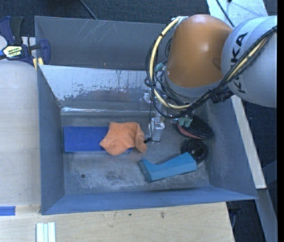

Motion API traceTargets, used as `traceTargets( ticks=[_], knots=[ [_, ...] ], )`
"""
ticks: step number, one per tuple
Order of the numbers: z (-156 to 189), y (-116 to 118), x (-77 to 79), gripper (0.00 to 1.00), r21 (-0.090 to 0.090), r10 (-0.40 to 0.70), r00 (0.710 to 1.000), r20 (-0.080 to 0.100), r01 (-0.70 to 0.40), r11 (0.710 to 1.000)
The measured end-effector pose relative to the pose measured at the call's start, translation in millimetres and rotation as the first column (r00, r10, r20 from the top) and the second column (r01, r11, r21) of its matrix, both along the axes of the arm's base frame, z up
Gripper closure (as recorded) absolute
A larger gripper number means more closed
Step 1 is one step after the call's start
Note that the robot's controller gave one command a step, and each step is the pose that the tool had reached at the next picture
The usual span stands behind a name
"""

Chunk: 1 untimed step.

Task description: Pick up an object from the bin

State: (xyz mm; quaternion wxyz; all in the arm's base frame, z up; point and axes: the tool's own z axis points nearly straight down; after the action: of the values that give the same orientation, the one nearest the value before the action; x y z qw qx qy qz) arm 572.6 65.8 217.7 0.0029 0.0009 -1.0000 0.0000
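Crumpled orange cloth (122, 138), the claw (154, 131) at its right edge, grip state indiscernible; flat blue block (84, 138) partly hidden beneath the cloth.

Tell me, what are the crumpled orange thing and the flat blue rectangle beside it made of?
The crumpled orange cloth looks like soft, matte fabric: it bunches into folds and wrinkles. The flat blue rectangle has straight edges and an even, dull face, perhaps foam or plastic; its look leaves that open.
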Motion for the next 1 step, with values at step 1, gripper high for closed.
traceTargets(
  ticks=[1],
  knots=[
    [5.0, -0.2, 1.4, 0.00, 0.001, -0.001, 1.000, 0.009, 0.001, 1.000]
  ],
)
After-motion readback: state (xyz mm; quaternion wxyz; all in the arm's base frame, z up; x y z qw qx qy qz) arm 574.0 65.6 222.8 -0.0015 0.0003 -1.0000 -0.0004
